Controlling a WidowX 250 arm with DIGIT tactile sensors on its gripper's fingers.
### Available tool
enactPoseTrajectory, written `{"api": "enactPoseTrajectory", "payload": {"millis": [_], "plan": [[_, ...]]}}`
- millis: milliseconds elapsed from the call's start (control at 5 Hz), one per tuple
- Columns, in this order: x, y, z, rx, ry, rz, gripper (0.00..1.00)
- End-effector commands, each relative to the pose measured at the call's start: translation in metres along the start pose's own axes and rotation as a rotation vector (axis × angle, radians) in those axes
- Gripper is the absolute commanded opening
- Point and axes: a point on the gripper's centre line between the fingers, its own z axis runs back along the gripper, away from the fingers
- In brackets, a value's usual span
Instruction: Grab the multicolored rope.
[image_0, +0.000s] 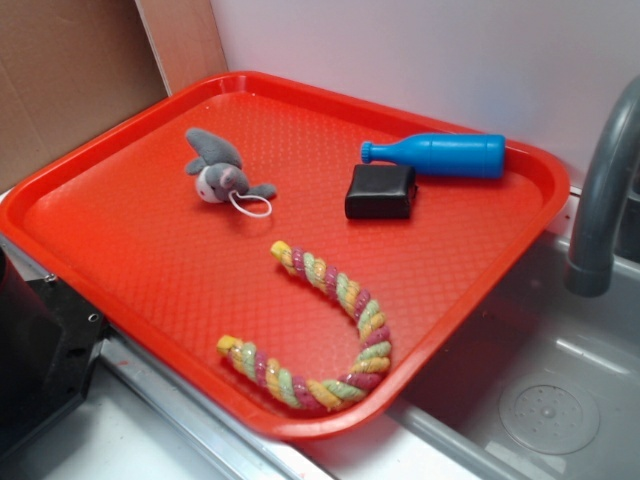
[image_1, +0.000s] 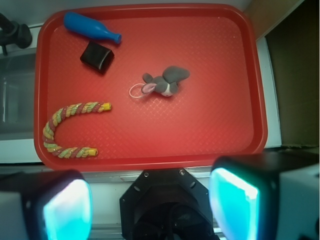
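Lying curled in a U, the multicolored rope rests on a red tray.
The gripper hangs spread wide, empty, off the tray's edge.

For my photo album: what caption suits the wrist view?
Open gripper high above a red tray holding rope, plush mouse, bottle and black block.

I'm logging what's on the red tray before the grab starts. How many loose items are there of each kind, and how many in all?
Multicolored rope: 1
Grey plush toy: 1
Blue bottle: 1
Black block: 1
Total: 4, all lying on the red tray; the gripper is open and holds nothing.
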Motion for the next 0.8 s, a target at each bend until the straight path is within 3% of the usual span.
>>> {"api": "enactPoseTrajectory", "payload": {"millis": [0,400,600], "plan": [[0.0,0.0,0.0,0.0,0.0,0.0,1.0],[0.052,-0.1,-0.092,-0.038,-0.042,-0.5,1.0],[0.046,-0.129,-0.132,-0.068,-0.016,-0.748,1.0]]}}
